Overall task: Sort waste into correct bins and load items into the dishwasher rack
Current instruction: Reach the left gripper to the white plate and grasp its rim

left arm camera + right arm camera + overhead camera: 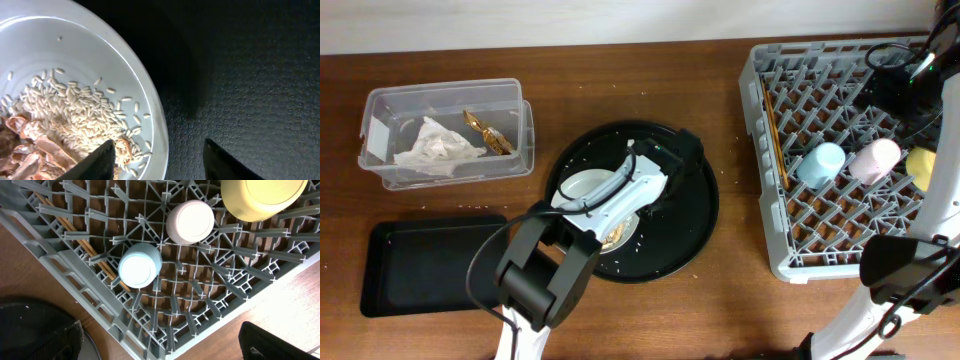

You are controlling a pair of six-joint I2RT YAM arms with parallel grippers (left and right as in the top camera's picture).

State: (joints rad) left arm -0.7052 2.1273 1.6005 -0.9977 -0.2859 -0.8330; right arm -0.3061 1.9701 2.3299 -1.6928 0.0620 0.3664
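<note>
The pale grey-green plate point(582, 187) lies on the round black tray point(690, 215). It holds white rice point(75, 117) and brownish bits point(30, 150). My left gripper point(157, 150) is open and straddles the plate's right rim, one finger over the food and one over the tray. The grey dishwasher rack point(772, 170) holds the light-blue cup point(820, 163), pink cup point(875, 158), yellow bowl point(922, 166) and chopsticks point(775, 135). My right gripper point(160, 347) is open and empty above the rack. The clear box point(510, 120) holds the napkin point(435, 148) and gold-brown wrapper point(488, 133).
The shallow black rectangular tray point(425, 262) sits at the front left and looks bare. Rice grains are scattered on the round tray near the plate point(645, 235). My left arm lies across the plate. Brown tabletop surrounds everything.
</note>
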